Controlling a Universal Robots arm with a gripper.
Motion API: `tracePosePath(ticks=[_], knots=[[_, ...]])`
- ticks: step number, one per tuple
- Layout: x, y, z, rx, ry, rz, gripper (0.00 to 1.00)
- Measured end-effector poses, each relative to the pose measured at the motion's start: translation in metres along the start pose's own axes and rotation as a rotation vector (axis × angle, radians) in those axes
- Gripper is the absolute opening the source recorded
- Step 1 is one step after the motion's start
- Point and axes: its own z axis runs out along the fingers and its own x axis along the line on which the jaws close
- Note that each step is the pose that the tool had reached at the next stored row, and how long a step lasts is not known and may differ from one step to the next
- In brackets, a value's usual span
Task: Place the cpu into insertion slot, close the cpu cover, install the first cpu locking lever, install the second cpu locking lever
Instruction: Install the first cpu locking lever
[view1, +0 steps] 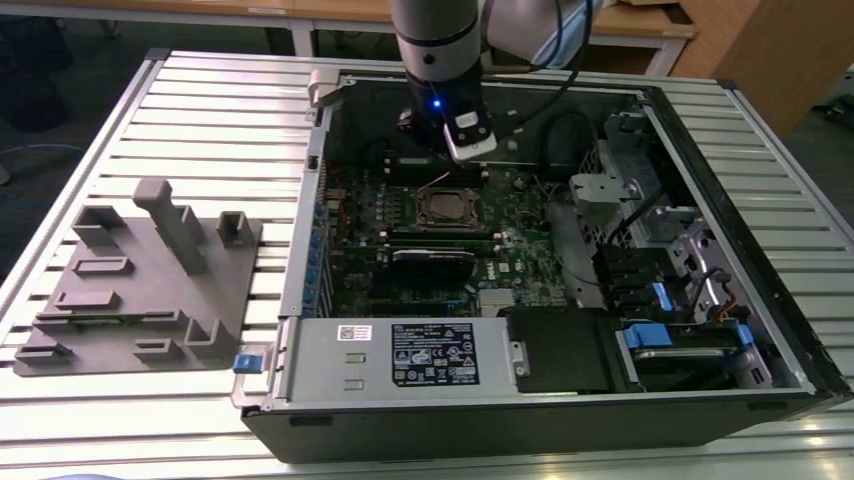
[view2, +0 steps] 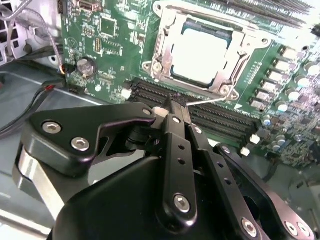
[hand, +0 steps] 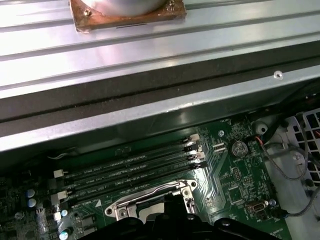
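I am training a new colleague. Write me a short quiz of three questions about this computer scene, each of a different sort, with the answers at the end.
1. True or false: in the second wrist view, the cpu already lies in the insertion slot.
2. Multiple choice: in the second wrist view, the cpu cover is
A) lying flat around the cpu
B) lying on the grey table
C) held up in the gripper
3. Fill in: in the exterior view, the gripper hangs over the green ____ inside the computer case.

Key
1. True.
2. A.
3. Motherboard.
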Motion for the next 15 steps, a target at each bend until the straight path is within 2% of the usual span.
tracePosePath(ticks=[1, 2, 6, 12, 15], knots=[[0.0001, -0.0002, 0.0008, 0.0055, -0.0016, -0.001, 0.11], [0.0003, -0.0004, 0.002, 0.0075, -0.0021, -0.002, 0.11], [0.002, -0.0006, 0.0055, 0.0105, -0.0019, -0.001, 0.11], [0.0035, -0.0001, 0.0065, 0.0108, -0.002, 0.0, 0.11], [0.0046, 0.0007, 0.0065, 0.0056, -0.0006, 0.001, 0.11]])
